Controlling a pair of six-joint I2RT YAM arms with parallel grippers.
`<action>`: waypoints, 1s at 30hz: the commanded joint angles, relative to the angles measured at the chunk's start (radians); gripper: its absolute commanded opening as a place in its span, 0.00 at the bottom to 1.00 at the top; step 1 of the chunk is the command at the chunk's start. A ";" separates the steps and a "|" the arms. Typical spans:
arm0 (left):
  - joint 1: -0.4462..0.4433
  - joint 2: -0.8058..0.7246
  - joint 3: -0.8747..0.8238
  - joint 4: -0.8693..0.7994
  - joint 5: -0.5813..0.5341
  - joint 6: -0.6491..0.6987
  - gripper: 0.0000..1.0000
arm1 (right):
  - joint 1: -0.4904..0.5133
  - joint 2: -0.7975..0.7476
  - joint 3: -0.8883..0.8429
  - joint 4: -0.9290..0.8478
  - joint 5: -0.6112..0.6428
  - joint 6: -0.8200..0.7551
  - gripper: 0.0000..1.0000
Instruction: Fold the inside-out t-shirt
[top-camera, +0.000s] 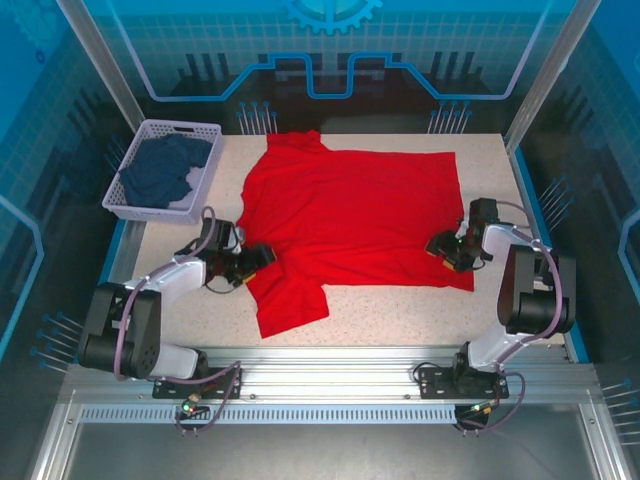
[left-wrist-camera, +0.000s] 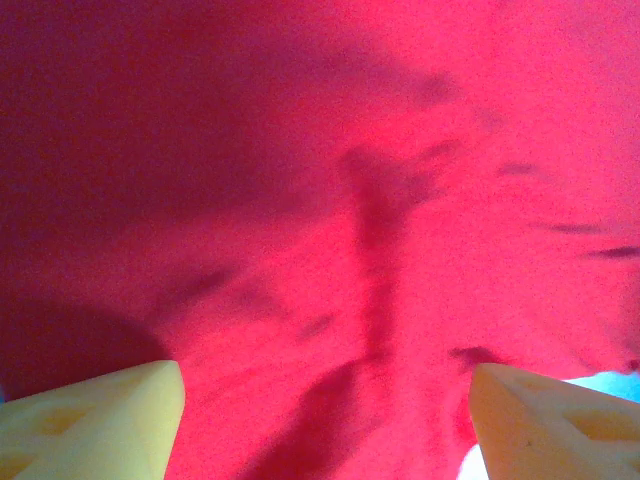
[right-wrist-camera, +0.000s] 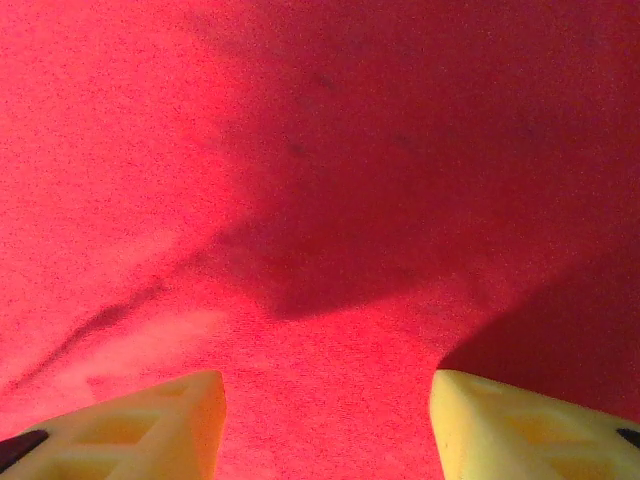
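Note:
The inside-out t-shirt (top-camera: 350, 215) lies spread flat on the table, bright red, with one sleeve pointing toward the near edge and the other toward the back. My left gripper (top-camera: 262, 258) sits low at the shirt's left edge, by the near sleeve. In the left wrist view the left gripper (left-wrist-camera: 325, 420) stands open, its yellow fingers (left-wrist-camera: 100, 420) wide apart over wrinkled red cloth (left-wrist-camera: 330, 200). My right gripper (top-camera: 440, 247) rests at the shirt's right edge near the lower corner. The right wrist view has this gripper (right-wrist-camera: 325, 425) open too, with smooth red cloth (right-wrist-camera: 300, 150) between the fingertips (right-wrist-camera: 530, 425).
A white lattice basket (top-camera: 165, 128) stands at the back left corner and holds a dark navy garment (top-camera: 160, 172). Speckled tabletop (top-camera: 390, 310) lies bare between the shirt and the near rail. Blue panel walls close in the sides and back.

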 joint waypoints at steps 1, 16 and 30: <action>-0.002 0.016 -0.023 -0.020 0.023 -0.012 0.76 | -0.047 0.017 -0.021 -0.011 0.022 0.012 0.57; -0.003 -0.091 -0.061 -0.095 -0.049 0.007 0.77 | -0.038 -0.024 0.009 -0.066 0.032 -0.016 0.57; -0.274 -0.380 0.010 -0.350 -0.219 -0.006 0.73 | 0.254 -0.297 0.025 -0.179 0.057 -0.125 0.60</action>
